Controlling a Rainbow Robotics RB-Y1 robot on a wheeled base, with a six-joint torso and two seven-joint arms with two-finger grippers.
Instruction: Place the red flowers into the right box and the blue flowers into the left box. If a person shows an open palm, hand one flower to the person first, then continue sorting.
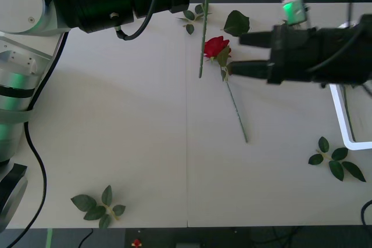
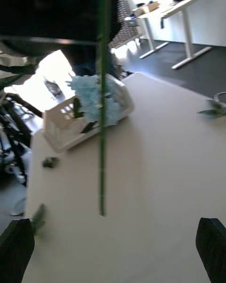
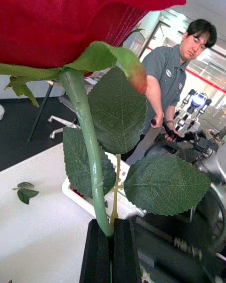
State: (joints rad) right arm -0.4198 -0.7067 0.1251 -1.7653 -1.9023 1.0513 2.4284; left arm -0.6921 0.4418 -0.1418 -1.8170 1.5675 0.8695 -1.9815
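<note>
One red flower (image 3: 52,23) is held by its stem in my left gripper (image 3: 112,224), whose black fingers are shut on it. Its long green stem (image 1: 203,33) hangs below my left arm over the far middle of the table. Another red flower (image 1: 217,46) lies flat on the table. My right gripper (image 1: 235,54) is open, its black fingers just to the right of that rose's head. In the right wrist view the hanging stem (image 2: 101,122) crosses in front of the left box (image 2: 61,127), which holds blue flowers (image 2: 94,99). The right box (image 1: 343,121) sits at the table's right edge.
Loose leaf sprigs lie at the front left (image 1: 99,206), the front right (image 1: 336,161) and the far middle (image 1: 192,18). A single big leaf (image 1: 236,22) lies beside the rose on the table. The table's near half is mostly bare.
</note>
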